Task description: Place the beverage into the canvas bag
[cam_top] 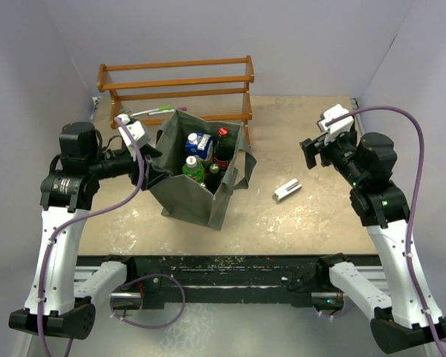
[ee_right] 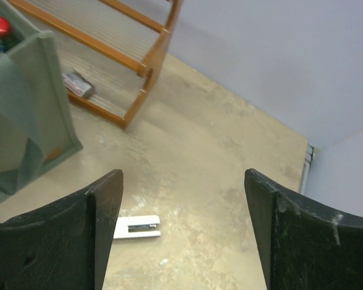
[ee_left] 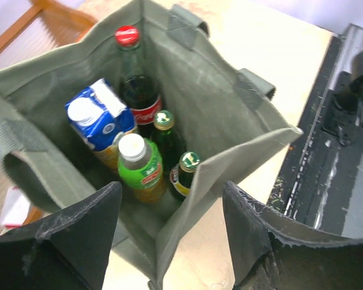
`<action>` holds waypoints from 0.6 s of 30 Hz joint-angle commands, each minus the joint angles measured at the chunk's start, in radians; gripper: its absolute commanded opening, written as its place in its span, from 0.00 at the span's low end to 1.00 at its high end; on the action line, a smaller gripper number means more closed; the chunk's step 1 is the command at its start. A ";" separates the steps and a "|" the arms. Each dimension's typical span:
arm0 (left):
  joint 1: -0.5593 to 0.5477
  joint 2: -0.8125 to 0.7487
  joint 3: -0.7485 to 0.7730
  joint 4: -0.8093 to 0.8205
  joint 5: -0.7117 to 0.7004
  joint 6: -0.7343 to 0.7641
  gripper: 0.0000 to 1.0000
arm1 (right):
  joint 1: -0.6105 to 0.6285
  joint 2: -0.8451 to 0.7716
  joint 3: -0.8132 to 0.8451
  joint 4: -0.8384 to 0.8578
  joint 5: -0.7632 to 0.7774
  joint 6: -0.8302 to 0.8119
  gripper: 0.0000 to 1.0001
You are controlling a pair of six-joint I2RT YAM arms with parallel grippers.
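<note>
The grey-green canvas bag [cam_top: 187, 202] stands upright and open at the table's left-middle. Several beverages stand inside it: a red-capped cola bottle [ee_left: 127, 37], a blue-and-white carton [ee_left: 100, 121], a green bottle with a white cap [ee_left: 137, 162] and two dark green bottles [ee_left: 164, 121]. My left gripper [ee_left: 169, 232] is open at the bag's near left corner. The bag's rim [ee_left: 190, 202] runs between the spread fingers without being pinched. My right gripper [ee_right: 181, 232] is open and holds nothing, hovering over bare table far right of the bag [ee_right: 18, 121].
A wooden two-shelf rack [cam_top: 176, 82] stands behind the bag against the back wall, with small items [cam_top: 152, 111] on its lower shelf. A small white flat object [cam_top: 287, 190] lies on the table right of the bag. White walls enclose the table on three sides.
</note>
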 commanded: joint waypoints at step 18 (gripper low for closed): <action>0.077 -0.047 0.022 0.256 -0.619 -0.174 0.99 | -0.236 -0.036 -0.037 0.022 0.055 0.130 1.00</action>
